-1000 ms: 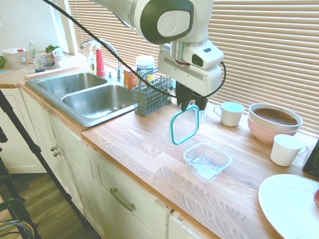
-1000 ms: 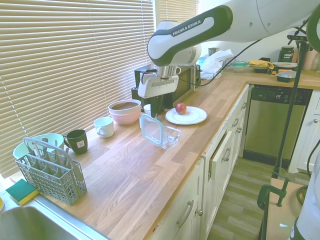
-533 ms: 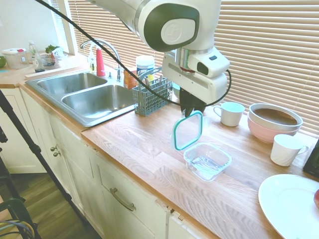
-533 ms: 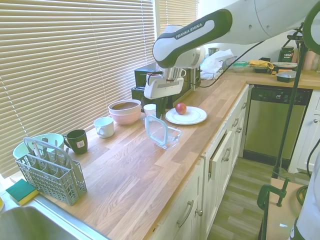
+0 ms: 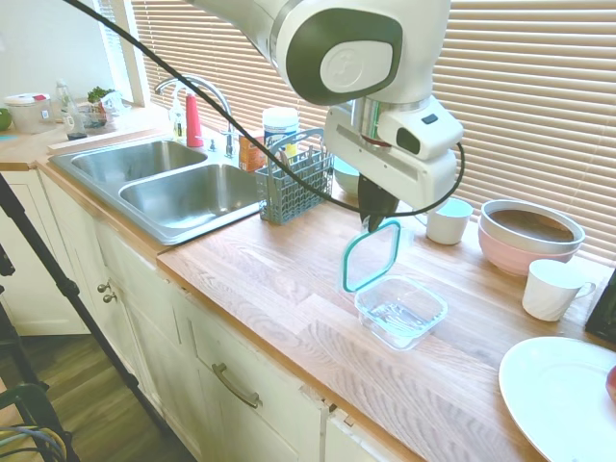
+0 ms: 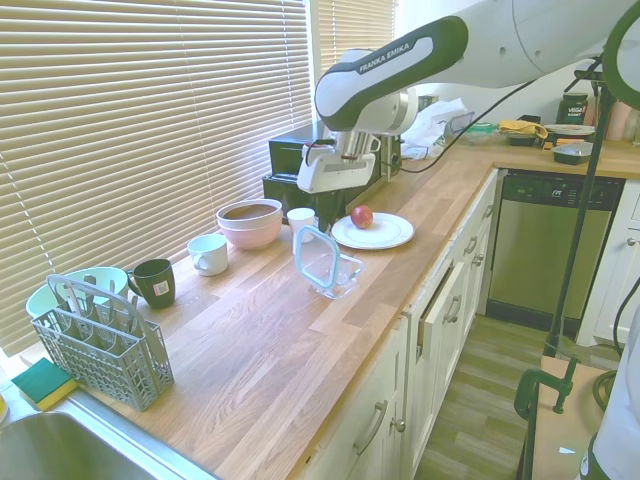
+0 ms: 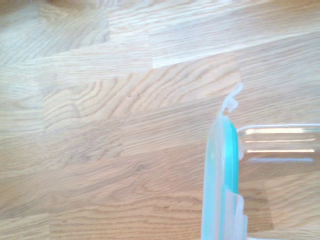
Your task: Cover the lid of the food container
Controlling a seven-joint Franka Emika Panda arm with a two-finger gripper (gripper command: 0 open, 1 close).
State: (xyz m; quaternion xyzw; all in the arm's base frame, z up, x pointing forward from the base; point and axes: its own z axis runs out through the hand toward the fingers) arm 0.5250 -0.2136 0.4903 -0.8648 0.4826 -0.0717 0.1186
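Note:
The lid (image 5: 372,256), clear with a teal rim, hangs almost on edge from my gripper (image 5: 375,214), which is shut on its upper rim. It hovers just above the far-left edge of the food container (image 5: 400,310), a shallow clear glass dish on the wooden counter. The second exterior view shows the lid (image 6: 317,259) upright beside the container (image 6: 341,274), under the gripper (image 6: 322,218). In the wrist view the lid (image 7: 223,180) runs edge-on, and the container's glass rim (image 7: 280,144) sits just beside it.
Behind the container stand a white mug (image 5: 448,220), a pink bowl (image 5: 528,236) and a white cup (image 5: 551,289). A white plate (image 5: 563,397) lies at the right. A grey cutlery basket (image 5: 294,182) and the sink (image 5: 173,180) are to the left.
The gripper has carried the lid to the right and slightly down, from left of the container to just above its far-left edge. The container has not moved.

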